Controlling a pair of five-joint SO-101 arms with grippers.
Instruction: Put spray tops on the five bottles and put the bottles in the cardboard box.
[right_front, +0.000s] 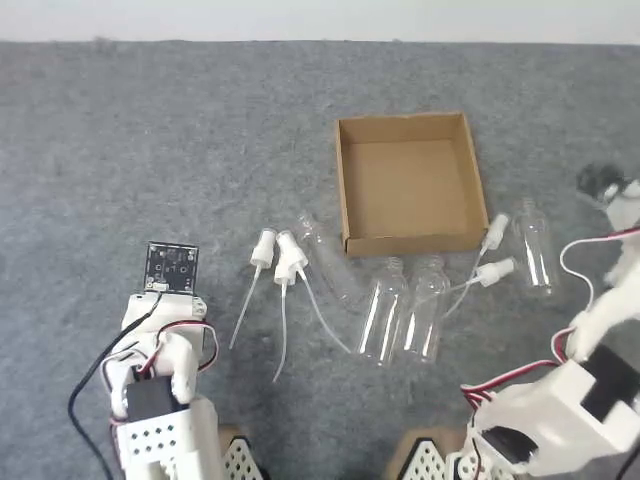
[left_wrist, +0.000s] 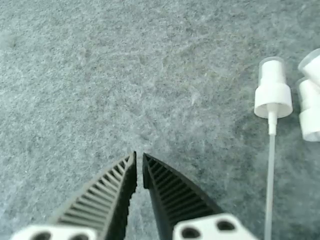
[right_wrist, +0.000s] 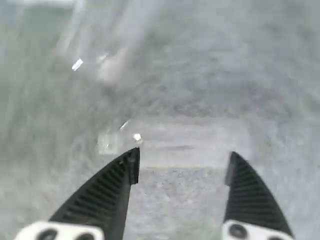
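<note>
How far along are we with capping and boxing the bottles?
Nothing looks done: the cardboard box is empty, and the bottles lie uncapped on the mat beside loose spray tops. Nothing is in hand: the left gripper is shut on nothing, the right gripper open. All capping and boxing remains.

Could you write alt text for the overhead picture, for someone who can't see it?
An open cardboard box sits empty on grey carpet, with several clear, uncapped bottles and loose white spray tops lying close by it. Two white robot arms, the left arm and the right arm, stand at the near edge.
</note>
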